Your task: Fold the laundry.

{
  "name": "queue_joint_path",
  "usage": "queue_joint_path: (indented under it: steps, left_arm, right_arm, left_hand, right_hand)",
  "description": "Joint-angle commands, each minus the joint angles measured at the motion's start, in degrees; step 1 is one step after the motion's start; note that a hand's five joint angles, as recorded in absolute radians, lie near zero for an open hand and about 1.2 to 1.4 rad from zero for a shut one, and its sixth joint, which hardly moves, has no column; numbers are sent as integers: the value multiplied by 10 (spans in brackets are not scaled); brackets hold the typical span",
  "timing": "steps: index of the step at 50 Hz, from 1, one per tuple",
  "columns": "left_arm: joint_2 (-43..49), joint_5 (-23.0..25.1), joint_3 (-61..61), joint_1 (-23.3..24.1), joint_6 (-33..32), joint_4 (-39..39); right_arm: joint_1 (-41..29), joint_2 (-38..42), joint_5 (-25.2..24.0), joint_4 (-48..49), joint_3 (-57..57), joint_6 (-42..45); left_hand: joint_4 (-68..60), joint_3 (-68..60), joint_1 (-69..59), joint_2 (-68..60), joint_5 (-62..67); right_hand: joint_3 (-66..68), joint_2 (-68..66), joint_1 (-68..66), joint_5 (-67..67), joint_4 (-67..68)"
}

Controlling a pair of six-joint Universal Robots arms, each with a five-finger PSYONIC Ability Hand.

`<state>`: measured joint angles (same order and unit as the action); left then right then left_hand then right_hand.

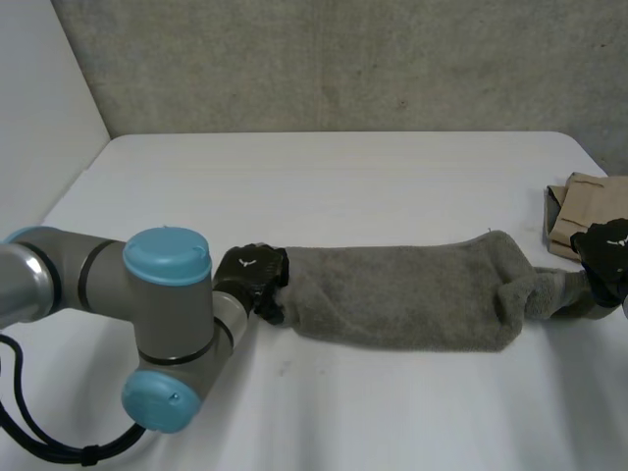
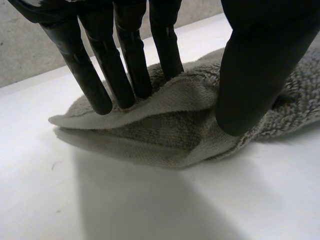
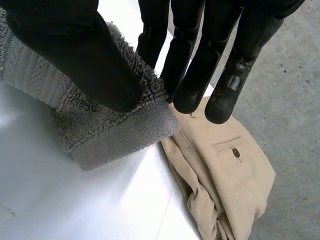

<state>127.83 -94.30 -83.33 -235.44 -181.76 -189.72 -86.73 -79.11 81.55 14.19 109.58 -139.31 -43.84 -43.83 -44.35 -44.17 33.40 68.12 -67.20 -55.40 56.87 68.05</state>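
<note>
The grey towel lay stretched across the lower middle of the head view on the white table. The left hand pinched its left end between fingers and thumb. At the frame's right edge, the right hand pinched the bunched right end, just beside beige trousers.

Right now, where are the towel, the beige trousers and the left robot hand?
towel [image 1: 402,299], head view, its middle.
beige trousers [image 3: 225,185], right wrist view, fabric beside the pocket.
left robot hand [image 1: 251,275], head view, its back.
</note>
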Motion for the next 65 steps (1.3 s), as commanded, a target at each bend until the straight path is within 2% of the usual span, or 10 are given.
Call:
queue_joint_path:
  steps: [1, 10, 20, 28, 30, 32, 34, 39, 53, 65]
  left_arm:
    - [13, -22, 16, -2, -3, 1]
    - [-55, -29, -19, -25, -39, 11]
    - [-126, -24, -90, -79, -215, 12]
    - [-128, -11, -112, -92, -265, 13]
    - [-128, 0, -119, -89, -267, 14]
    - [-128, 15, -125, -79, -268, 15]
    - [-130, 17, -127, -68, -269, 15]
    - [-147, 14, -127, -42, -269, 15]
    - [-211, -15, -170, -93, -261, 15]
    - [-256, -16, -202, -118, -256, 11]
  right_arm:
    - [1, 0, 0, 4, 1, 0]
    - [1, 1, -1, 4, -2, 3]
    - [1, 2, -2, 2, -8, 4]
    - [2, 6, -1, 0, -7, 5]
    - [2, 6, -1, 0, -6, 6]
    - [2, 6, -1, 0, -7, 6]
    - [2, 7, 0, -1, -8, 6]
    - [30, 6, 0, -3, -9, 11]
    - [130, -10, 3, -3, -30, 103]
    - [-135, -29, 0, 23, -121, 96]
  left_hand:
    - [-361, -361, -356, -358, 366]
    - [-362, -362, -356, -358, 366]
    - [-362, -362, -356, -358, 366]
    - [-362, -362, -356, -358, 366]
    - [-278, -279, -273, -275, 283]
    - [106, 106, 112, 110, -102]
    - [252, 252, 257, 255, -247]
    - [291, 291, 296, 294, -286]
    - [291, 291, 296, 294, -286]
    - [291, 291, 296, 294, -286]
  right_hand:
    - [119, -128, -246, 131, 120]
    - [119, -128, -246, 131, 120]
    - [119, -128, -246, 131, 120]
    - [119, -128, -246, 131, 120]
    - [119, -128, -246, 131, 120]
    - [119, -128, -246, 131, 120]
    - [119, -128, -246, 131, 120]
    - [119, -128, -246, 131, 120]
    - [119, -128, -246, 131, 120]
    - [119, -128, -246, 131, 120]
